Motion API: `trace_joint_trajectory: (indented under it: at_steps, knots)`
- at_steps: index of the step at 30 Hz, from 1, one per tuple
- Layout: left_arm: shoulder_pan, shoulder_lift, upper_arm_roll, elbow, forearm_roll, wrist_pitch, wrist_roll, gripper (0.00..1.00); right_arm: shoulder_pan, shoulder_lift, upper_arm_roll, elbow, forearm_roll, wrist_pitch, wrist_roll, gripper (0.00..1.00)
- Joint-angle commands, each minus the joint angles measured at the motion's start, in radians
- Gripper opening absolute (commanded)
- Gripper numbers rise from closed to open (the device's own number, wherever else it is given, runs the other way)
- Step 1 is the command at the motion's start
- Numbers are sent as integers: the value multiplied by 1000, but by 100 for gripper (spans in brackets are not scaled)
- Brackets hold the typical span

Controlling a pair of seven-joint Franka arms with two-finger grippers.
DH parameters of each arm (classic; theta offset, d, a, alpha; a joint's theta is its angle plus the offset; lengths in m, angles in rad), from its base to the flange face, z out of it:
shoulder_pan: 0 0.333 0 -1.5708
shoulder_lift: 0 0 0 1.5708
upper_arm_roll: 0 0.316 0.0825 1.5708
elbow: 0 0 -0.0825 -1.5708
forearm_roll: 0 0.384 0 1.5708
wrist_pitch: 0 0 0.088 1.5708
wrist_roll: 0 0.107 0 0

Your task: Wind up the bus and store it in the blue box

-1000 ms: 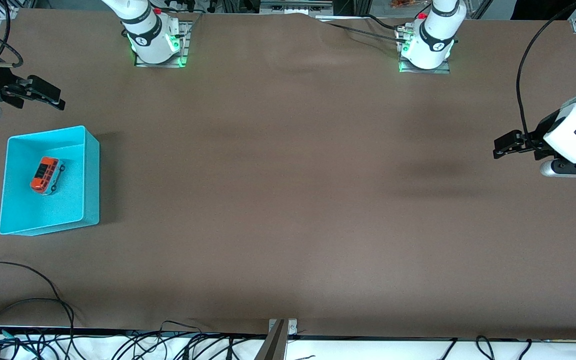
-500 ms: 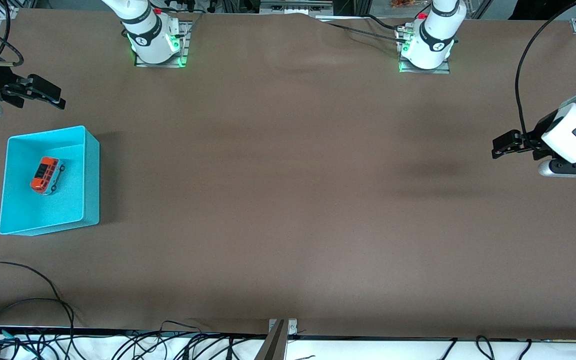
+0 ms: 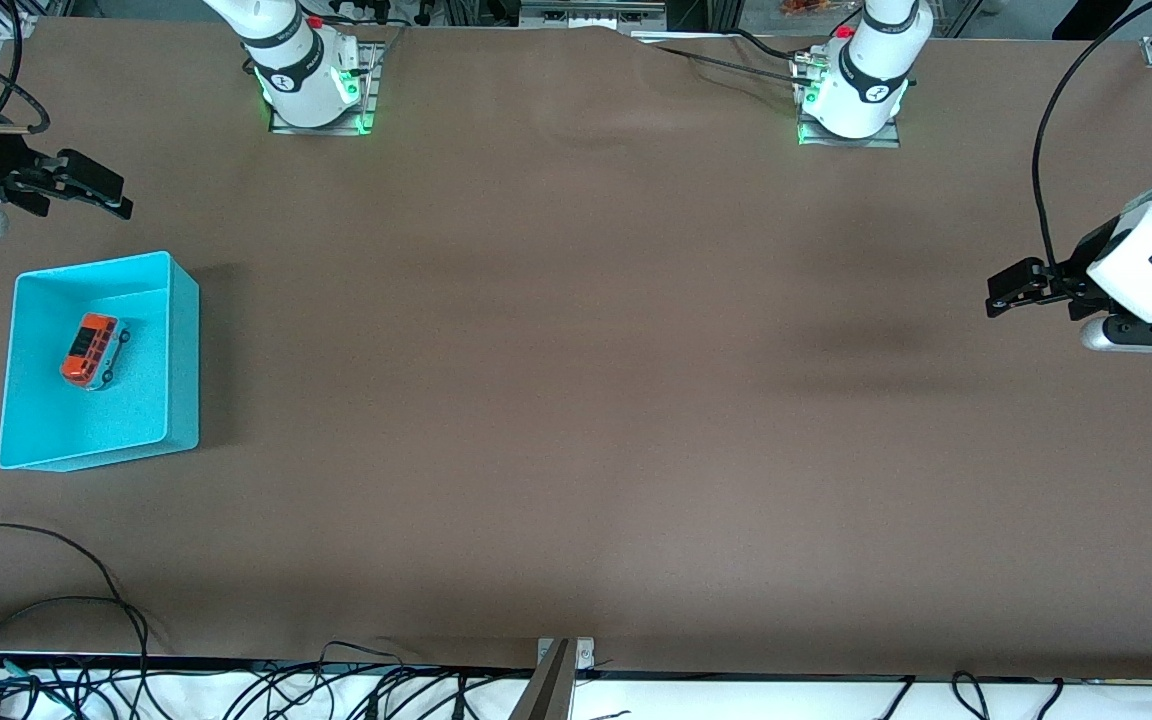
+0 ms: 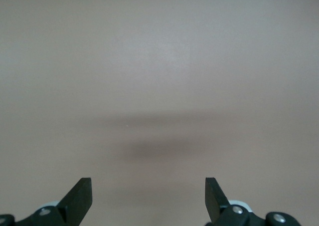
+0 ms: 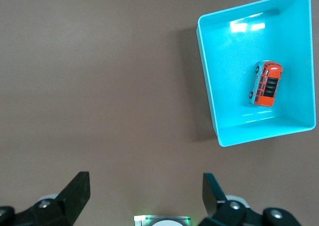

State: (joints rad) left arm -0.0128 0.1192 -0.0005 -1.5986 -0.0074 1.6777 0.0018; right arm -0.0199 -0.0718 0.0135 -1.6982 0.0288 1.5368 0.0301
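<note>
The bus (image 3: 93, 350), no lettering legible, sits at the blue box's (image 3: 181, 340) centre; right claw (image 3: 96, 190) at the box's twelve o'clock and left claw (image 3: 1011, 290) both hang apart over the desk (image 3: 576, 400).

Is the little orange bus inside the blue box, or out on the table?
Inside. The bus stands on its wheels on the floor of the blue box, walls all around it; the right wrist view shows the same.

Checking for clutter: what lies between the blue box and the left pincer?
Nothing: in the front view only bare brown tabletop runs from the blue box to the left pincer.
</note>
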Motion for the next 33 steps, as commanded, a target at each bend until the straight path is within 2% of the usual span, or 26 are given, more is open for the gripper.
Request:
trace_joint_trajectory:
  at_steps: [1, 12, 22, 33]
  knots:
    - [-4, -36, 4, -4, -14, 4, 12, 100, 2, 15, -1, 37, 10, -29, -7, 100]
    - [-3, -58, -10, -4, -14, 2, 12, 100, 3, 13, 2, 37, -35, -24, 11, 100]
    - [-3, -56, -42, -1, -13, 4, 12, 100, 5, 21, 3, 34, -33, 9, 22, 100]
    - [-1, -53, -42, -1, -14, 4, 12, 100, 3, 21, -1, 37, -32, 25, 21, 100]
